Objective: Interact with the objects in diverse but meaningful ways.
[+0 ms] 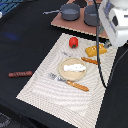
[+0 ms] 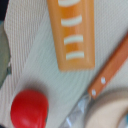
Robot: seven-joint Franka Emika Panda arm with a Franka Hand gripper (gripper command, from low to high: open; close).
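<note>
On the dark tabletop (image 1: 30,35), the sausage (image 1: 20,74) lies right beside the striped placemat (image 1: 45,80). Further right on the mat: fish (image 1: 73,66) on its plate (image 1: 62,71), tomato (image 1: 73,42), bread (image 1: 95,50). Two pots (image 1: 70,12) sit on a board behind. The gripper is open.

A black bench (image 1: 20,45) is seen, covered in part by a pale striped mat (image 1: 55,85). A brown board (image 1: 60,21) is laid at the far edge. Even light is cast throughout.
</note>
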